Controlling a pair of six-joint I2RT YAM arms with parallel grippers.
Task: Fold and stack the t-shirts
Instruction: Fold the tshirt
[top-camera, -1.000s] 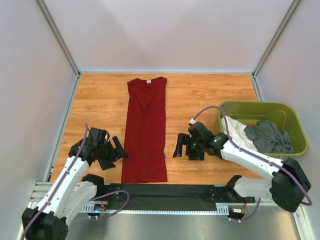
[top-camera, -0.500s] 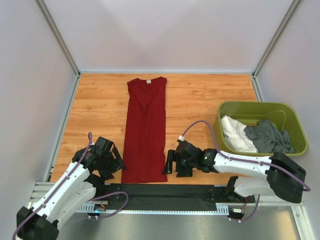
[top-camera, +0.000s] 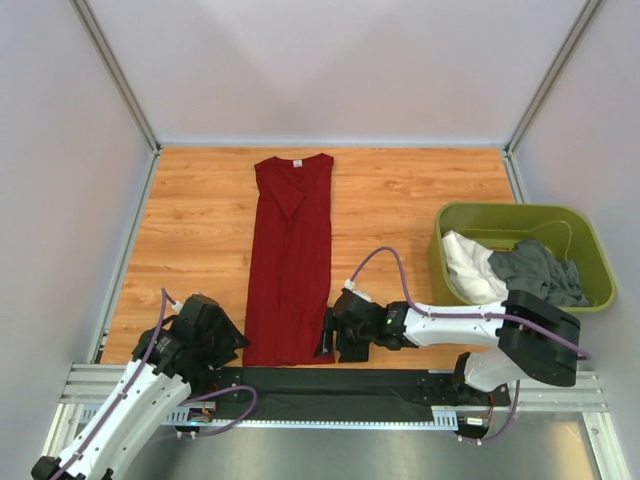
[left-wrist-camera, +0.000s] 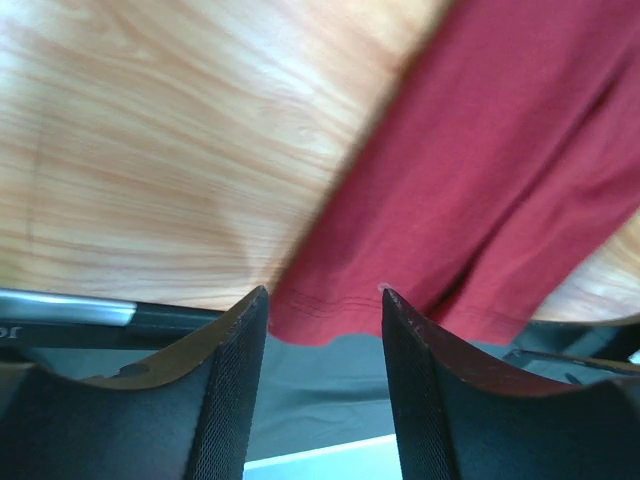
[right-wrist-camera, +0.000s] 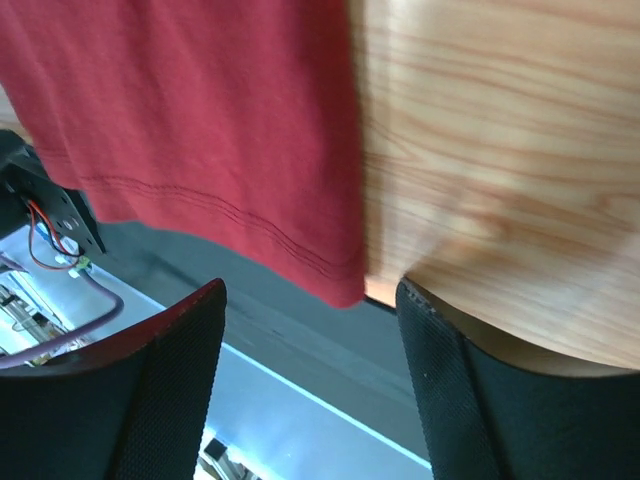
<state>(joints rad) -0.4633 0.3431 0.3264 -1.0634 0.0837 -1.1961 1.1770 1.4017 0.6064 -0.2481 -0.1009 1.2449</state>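
Closing in since earlier on near hem corners of the dark red t-shirt: left fingers and right fingers, both spread, bracketing cloth. Lying narrow on wood-grain bench; soft knit, double-stitched hem.

A light wood-grain table is enclosed by plain white walls with metal corner posts.

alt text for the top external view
A dark red t-shirt lies folded lengthwise on a table, the left gripper and right gripper open at its near corners. A green tub at right holds a white shirt and a grey shirt.
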